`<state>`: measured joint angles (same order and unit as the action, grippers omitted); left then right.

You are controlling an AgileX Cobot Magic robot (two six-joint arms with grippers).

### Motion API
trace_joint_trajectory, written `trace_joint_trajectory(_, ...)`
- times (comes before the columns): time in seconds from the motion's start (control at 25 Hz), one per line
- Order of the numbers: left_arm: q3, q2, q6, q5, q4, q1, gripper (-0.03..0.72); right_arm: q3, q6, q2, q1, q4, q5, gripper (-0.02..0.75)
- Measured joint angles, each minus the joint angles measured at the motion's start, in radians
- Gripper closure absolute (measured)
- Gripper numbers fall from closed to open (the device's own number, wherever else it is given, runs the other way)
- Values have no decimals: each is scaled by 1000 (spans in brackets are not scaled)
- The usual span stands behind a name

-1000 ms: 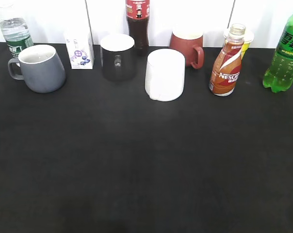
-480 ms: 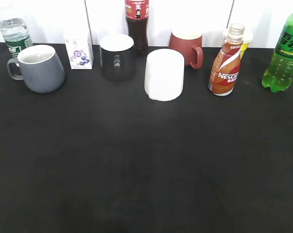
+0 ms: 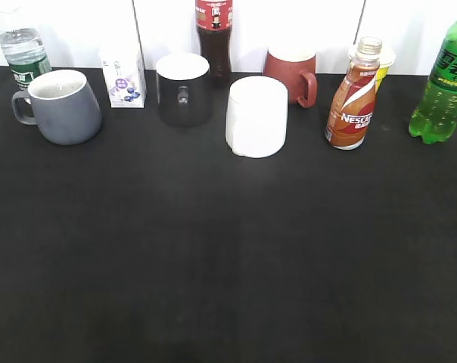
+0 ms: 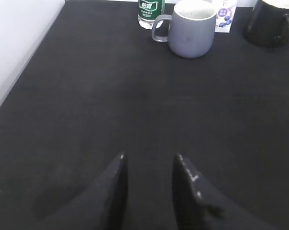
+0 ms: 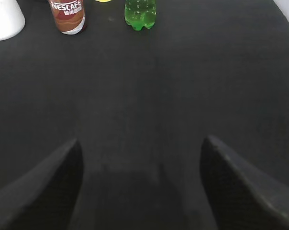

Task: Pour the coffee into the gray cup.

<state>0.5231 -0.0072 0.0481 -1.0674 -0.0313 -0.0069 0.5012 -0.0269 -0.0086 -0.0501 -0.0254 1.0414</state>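
One coffee bottle [image 3: 352, 94] stands upright, neck up, right of gray cup [image 3: 60, 106].

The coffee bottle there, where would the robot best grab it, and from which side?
Probably around the narrower middle of the coffee bottle, coming level from the front. It stands upright with its cap off, so a side grip keeps it level. A yellow cup sits close behind it, and the front is clear.
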Motion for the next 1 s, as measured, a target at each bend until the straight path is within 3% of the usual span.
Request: trace_joint_trajectory(1.0, 0, 0, 0, 0, 0, 0, 442, 0, 1, 0, 0, 1, 0, 146)
